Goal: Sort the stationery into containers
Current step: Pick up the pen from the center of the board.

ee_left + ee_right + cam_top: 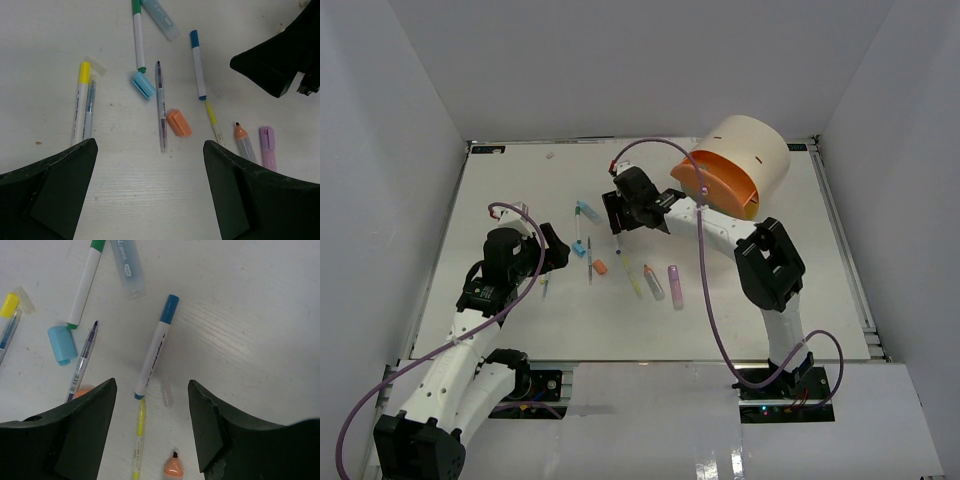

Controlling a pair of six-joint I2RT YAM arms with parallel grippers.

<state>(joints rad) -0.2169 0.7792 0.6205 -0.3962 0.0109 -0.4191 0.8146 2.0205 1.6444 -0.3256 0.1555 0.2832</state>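
From my console, the white table [520,330] fills the view. The cream cylinder [755,150] lies on its side at the far right corner, its orange drawer [715,185] facing the arms. I place everything else from that cylinder.

The right arm [770,265] reaches past the cylinder's open face, and the right gripper [152,390] hangs just left of the cylinder. Its jaws stand apart on either side of the low end of the blue-tipped marker [156,347], and neither finger touches it. The left gripper [150,145] hovers much farther from the cylinder, jaws spread wide and holding nothing.

All the stationery lies loose on the table, left of the cylinder and none in a drawer. Closest to the cylinder is the purple highlighter [267,147], then the uncapped orange marker [244,142] beside it. The thin yellow pen [140,440] comes next, end to end with the blue-tipped marker. Farther out are the clear pen [85,357], the green-tipped marker [85,285] and the frosted pale blue pen [129,265]. Farthest from the cylinder, the yellow-capped marker [81,100] lies alongside a slim blue pen [89,107].

The smallest pieces are the orange cap [179,122] and the light blue cap [61,343] on either side of the clear pen. A clear cap [97,66] lies at the yellow-capped marker's tip.
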